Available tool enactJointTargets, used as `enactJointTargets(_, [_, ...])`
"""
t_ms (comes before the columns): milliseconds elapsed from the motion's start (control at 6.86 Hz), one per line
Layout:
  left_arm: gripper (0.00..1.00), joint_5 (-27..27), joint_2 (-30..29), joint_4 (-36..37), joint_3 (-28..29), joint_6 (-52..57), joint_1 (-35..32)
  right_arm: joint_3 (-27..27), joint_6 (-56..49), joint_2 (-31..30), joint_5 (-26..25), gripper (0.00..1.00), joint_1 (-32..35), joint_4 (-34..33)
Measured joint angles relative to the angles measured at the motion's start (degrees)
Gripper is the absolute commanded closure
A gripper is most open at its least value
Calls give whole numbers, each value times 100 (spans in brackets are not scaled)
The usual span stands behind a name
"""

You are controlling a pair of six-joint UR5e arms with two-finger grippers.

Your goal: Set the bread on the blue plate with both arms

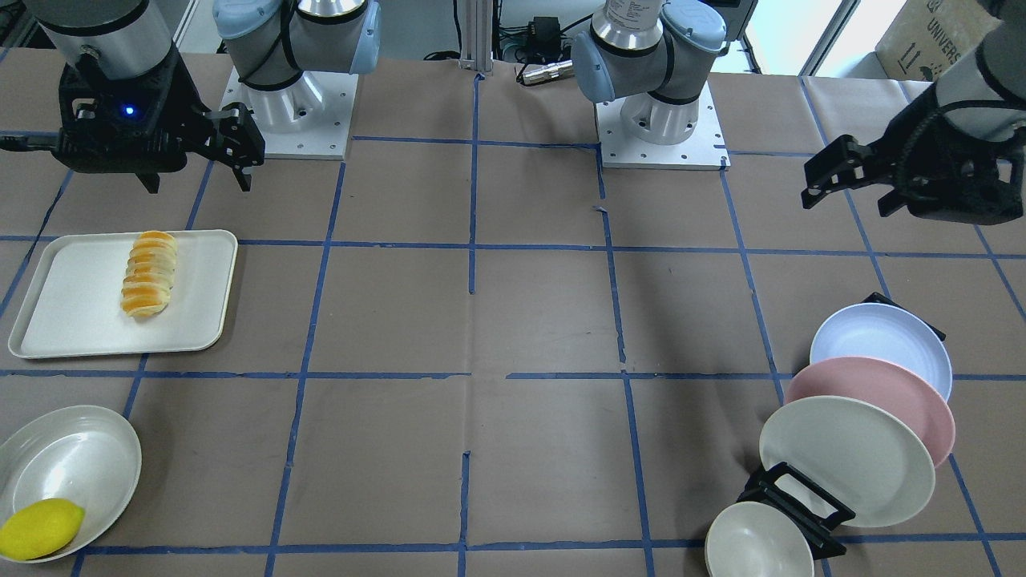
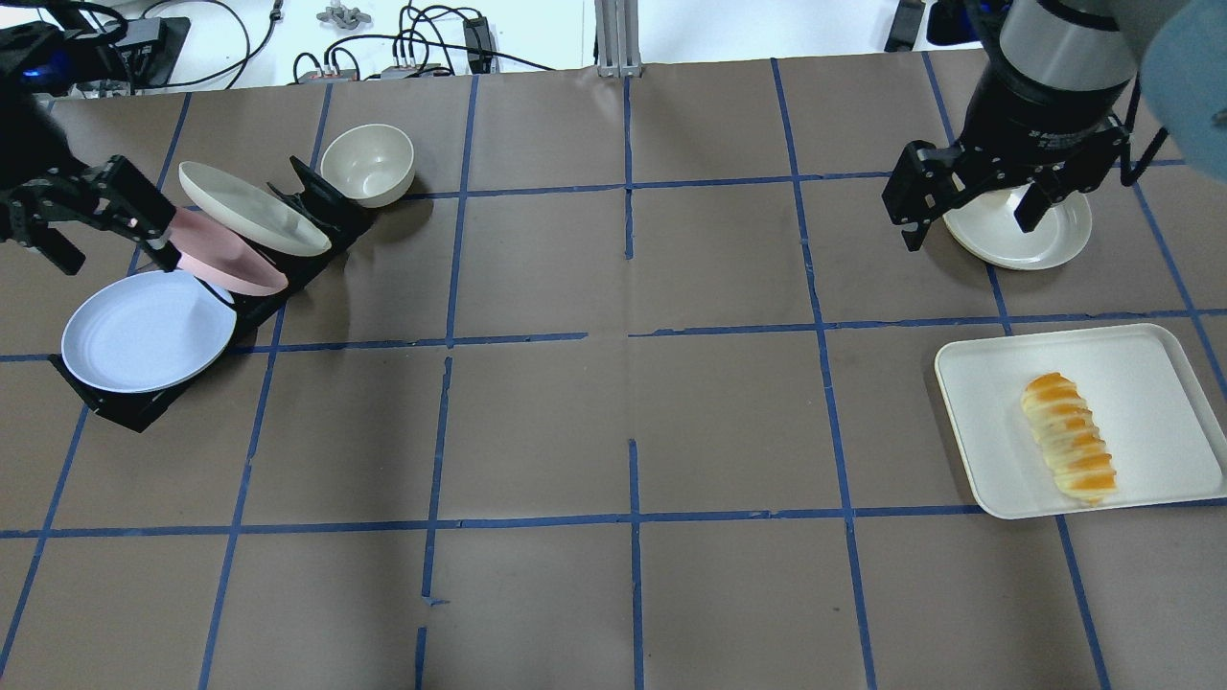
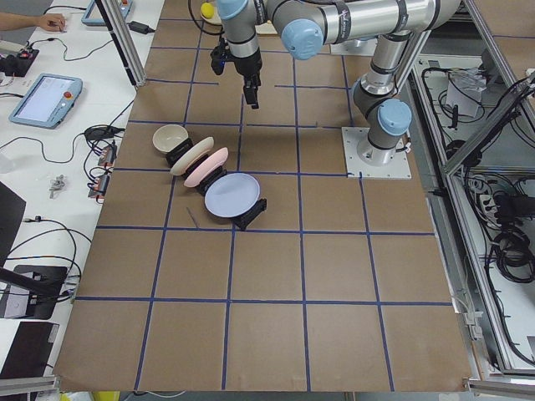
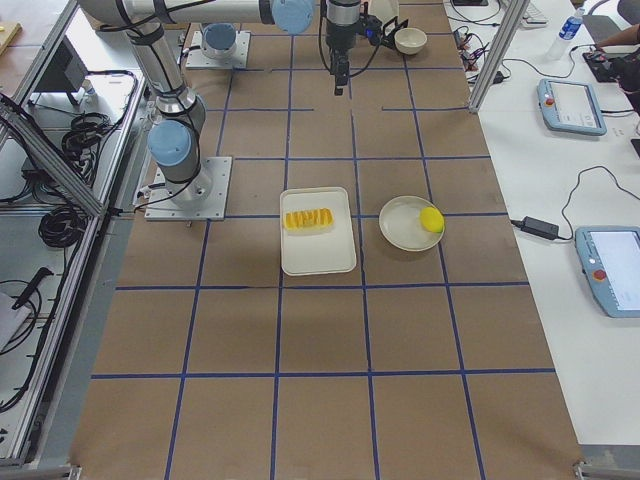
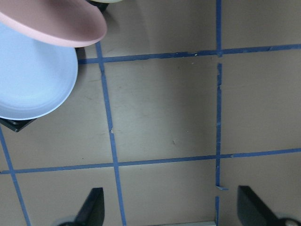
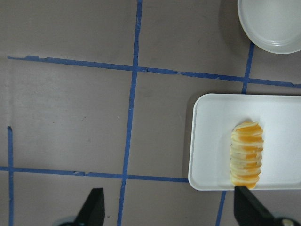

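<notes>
Bread [image 2: 1069, 438], a ridged loaf striped orange and pale yellow, lies alone on a white tray [image 2: 1150, 364] on the table, on the robot's right side. Your right pincer [image 2: 968, 216] hangs above and beyond the tray, wide apart and holding nothing.

The blue plate [image 2: 144, 331] is well apart from the loaf, across the table on the robot's left. It leans in a black rack [image 2: 125, 407] as the front plate. A pink plate [image 2: 225, 264] comes next and overlaps its rim, then a cream plate [image 2: 254, 220]. An empty small bowl [image 2: 369, 163] sits at the rack's far end. Your left pincer [image 2: 115, 259] hovers high above the table, also wide apart and empty.

Likely risks:
- Pulling the blue plate out could drag the pink plate or shift the rack, because their rims overlap.
- A thin, tilted rim may slip from a shallow grip.
- The rounded loaf could roll or squash if pinched off-centre.

A pale dish [image 1: 72, 457] beyond the tray holds a yellow lemon [image 1: 40, 527]; do not mistake the lemon for the loaf.
</notes>
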Motion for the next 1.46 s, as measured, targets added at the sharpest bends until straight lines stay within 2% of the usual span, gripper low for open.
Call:
enactJointTargets(146, [0, 39, -129, 116, 13, 509, 463, 402, -417, -108, -170, 6, -100, -437])
enactJointTargets(438, [0, 186, -567, 512, 81, 1396, 1302, 1595, -1439, -416, -144, 7, -934, -1441])
enactJointTargets(729, [0, 198, -1317, 1218, 181, 2136, 1744, 2779, -2471, -581, 334, 6, -2038, -2447])
enactJointTargets(875, [0, 177, -1743, 1564, 226, 2409, 1914, 3182, -2758, -569, 526, 6, -2491, -2833])
enactJointTargets(1167, [1, 104, -2556, 1863, 570, 2702, 2056, 3507, -3021, -234, 512, 6, -2954, -3320])
enactJointTargets(1458, [4, -158, -3290, 1940, 973, 2747, 2012, 3547, -3068, 441, 324, 6, -3120, -3706])
